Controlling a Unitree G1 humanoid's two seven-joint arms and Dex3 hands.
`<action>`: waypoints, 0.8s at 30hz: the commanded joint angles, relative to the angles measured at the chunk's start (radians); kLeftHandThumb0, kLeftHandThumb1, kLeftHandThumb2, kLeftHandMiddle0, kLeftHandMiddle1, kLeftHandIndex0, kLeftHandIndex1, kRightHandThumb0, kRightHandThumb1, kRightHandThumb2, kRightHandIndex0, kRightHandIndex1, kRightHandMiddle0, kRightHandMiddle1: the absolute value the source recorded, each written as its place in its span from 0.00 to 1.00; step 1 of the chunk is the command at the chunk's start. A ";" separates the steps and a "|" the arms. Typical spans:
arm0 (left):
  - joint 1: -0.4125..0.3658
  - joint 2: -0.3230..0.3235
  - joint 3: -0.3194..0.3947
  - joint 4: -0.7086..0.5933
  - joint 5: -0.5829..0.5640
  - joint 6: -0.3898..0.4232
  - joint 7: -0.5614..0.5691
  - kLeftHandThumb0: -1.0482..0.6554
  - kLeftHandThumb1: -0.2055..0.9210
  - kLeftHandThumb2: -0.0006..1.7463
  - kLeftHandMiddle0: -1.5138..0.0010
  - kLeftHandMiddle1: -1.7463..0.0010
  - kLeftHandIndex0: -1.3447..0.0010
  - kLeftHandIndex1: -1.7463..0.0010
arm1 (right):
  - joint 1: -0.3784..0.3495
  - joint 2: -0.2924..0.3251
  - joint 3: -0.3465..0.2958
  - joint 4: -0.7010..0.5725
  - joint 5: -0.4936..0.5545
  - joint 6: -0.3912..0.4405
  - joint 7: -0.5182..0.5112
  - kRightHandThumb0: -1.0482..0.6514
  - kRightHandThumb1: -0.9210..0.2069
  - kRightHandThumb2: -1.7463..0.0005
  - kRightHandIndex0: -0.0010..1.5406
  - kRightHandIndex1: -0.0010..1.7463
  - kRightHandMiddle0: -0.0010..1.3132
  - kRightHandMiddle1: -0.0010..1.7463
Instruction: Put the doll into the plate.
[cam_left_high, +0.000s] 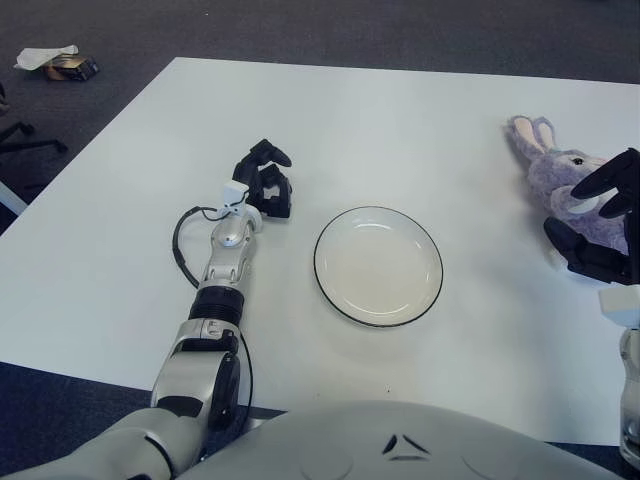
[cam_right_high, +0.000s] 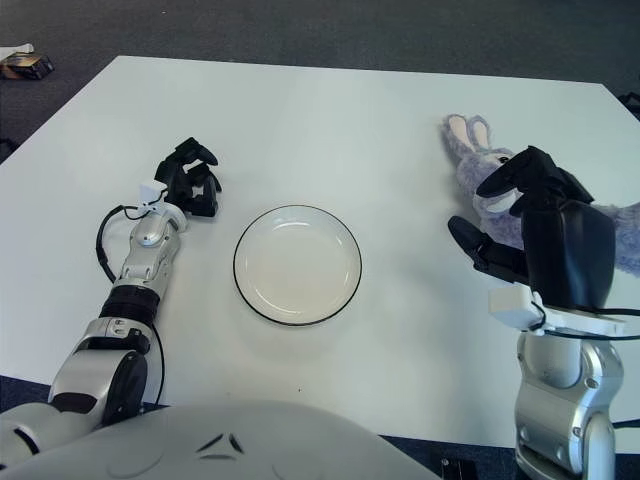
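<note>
A purple-grey plush bunny doll (cam_right_high: 478, 165) lies on the white table (cam_left_high: 400, 120) at the far right, ears pointing away from me. My right hand (cam_right_high: 475, 208) hovers at its near side with the fingers (cam_right_high: 515, 175) spread above the doll's head and the thumb (cam_right_high: 478, 250) low beside it; nothing is grasped. The hand hides the doll's body. A white plate (cam_left_high: 316, 262) with a dark rim sits empty at the table's middle. My left hand (cam_left_high: 265, 185) shows left of the plate, fingers curled on nothing.
The table's right edge runs just beyond the doll. Dark carpet surrounds the table, with a small box and crumpled paper (cam_left_high: 58, 62) on the floor at the far left. A black cable (cam_left_high: 183, 250) loops beside my left forearm.
</note>
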 joint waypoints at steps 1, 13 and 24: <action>0.039 -0.006 -0.005 0.038 0.001 0.037 0.006 0.60 0.13 0.98 0.39 0.00 0.49 0.06 | 0.028 -0.037 -0.034 0.021 -0.067 -0.033 0.009 0.15 0.18 0.61 0.11 0.82 0.02 0.88; 0.028 -0.004 0.005 0.055 -0.009 0.027 0.004 0.60 0.13 0.98 0.39 0.00 0.48 0.07 | 0.154 -0.107 -0.172 -0.023 -0.176 -0.046 0.173 0.04 0.00 0.74 0.01 0.55 0.00 0.67; 0.025 -0.005 0.006 0.050 0.001 0.036 0.022 0.61 0.20 0.94 0.48 0.00 0.49 0.03 | 0.139 -0.128 -0.198 0.013 -0.259 -0.036 0.224 0.03 0.00 0.80 0.00 0.38 0.00 0.59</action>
